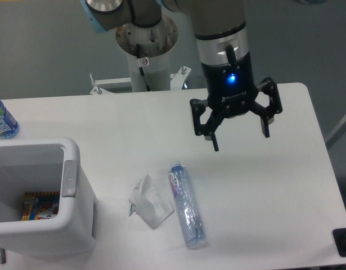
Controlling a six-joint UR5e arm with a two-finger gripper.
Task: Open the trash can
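The trash can [40,197] is seen at the desk's [285,185] front left corner, its top open and colourful packaging visible inside. The hand [240,140] is held above the rear right part of the desk, fingers spread wide, nothing gripped. A crumpled paper [150,201] and a plastic bottle [187,205] lie near the front edge.

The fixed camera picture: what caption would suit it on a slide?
Open end effector above the table; trash can open at left, bottle and crumpled paper nearby.
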